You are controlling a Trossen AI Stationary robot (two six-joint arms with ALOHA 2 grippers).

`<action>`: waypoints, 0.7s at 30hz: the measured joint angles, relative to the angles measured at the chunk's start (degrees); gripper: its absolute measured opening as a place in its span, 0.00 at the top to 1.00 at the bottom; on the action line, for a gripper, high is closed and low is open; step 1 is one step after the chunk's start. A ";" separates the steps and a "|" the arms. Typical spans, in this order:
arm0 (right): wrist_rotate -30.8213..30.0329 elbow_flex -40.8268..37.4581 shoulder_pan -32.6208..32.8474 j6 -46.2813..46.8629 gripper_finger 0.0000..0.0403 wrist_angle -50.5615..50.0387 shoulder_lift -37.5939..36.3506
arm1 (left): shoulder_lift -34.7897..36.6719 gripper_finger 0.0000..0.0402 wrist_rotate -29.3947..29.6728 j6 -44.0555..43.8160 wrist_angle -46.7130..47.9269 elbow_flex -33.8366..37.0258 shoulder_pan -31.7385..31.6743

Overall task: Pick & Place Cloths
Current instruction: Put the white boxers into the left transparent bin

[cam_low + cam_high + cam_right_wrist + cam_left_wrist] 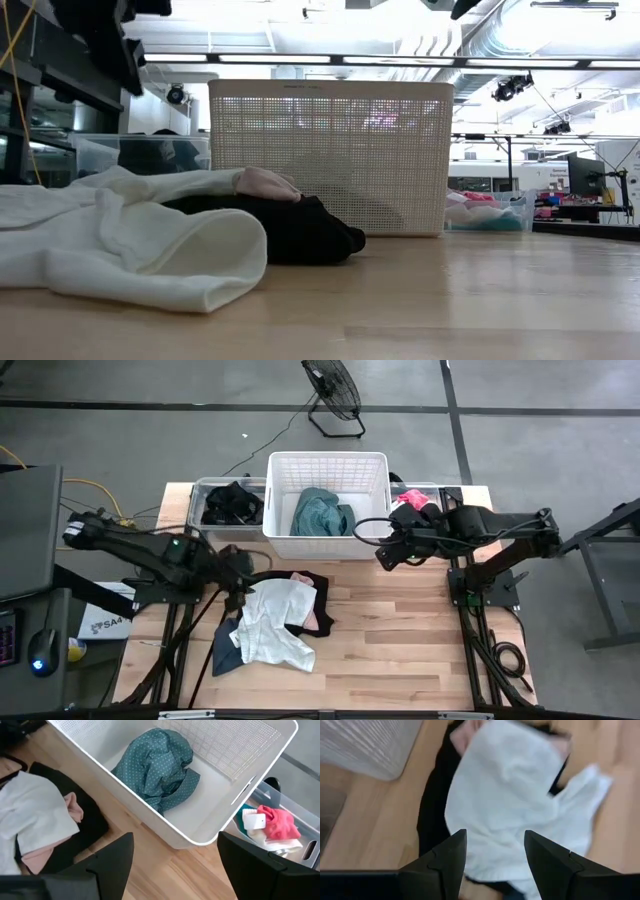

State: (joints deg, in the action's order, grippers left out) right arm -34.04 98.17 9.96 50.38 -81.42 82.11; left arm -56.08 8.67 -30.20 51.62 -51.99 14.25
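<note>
A pile of cloths lies on the wooden table (400, 650), left of its middle. A white cloth (272, 618) lies on top, over a black one (305, 582), a pink one (320, 622) and a dark blue one (224, 656). My left gripper (495, 855) hovers open above the white cloth (510, 795), at the pile's left far side (240, 572). A teal-green cloth (157, 765) lies in the white lattice basket (327, 540). My right gripper (175, 865) stands open in the air over the basket's near right corner (383, 555), with nothing between its fingers.
A clear bin (200, 495) with a black cloth (232, 503) stands left of the basket. Another clear bin (295, 820) with a pink cloth (277, 822) stands to its right. Bare table lies to the right of the pile. A floor fan (335, 395) stands beyond the far edge.
</note>
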 joint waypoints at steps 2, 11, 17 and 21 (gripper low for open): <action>0.44 0.00 0.00 -1.08 0.31 -0.01 0.00 | -2.63 0.51 1.50 1.56 1.03 0.00 1.48; 0.54 0.00 0.07 -3.84 0.31 -0.21 0.02 | -13.64 0.51 2.44 9.20 2.54 0.00 3.40; 0.57 0.00 0.07 -5.22 0.31 -0.19 0.02 | -15.32 0.51 4.37 10.75 2.32 0.58 3.40; 1.01 0.00 0.07 -5.64 0.31 -0.21 0.02 | -14.04 0.51 6.74 10.01 1.97 2.96 3.38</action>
State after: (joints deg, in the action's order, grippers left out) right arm -33.03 98.17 10.02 44.74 -81.62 82.13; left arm -70.12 15.42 -20.18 53.59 -49.03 17.63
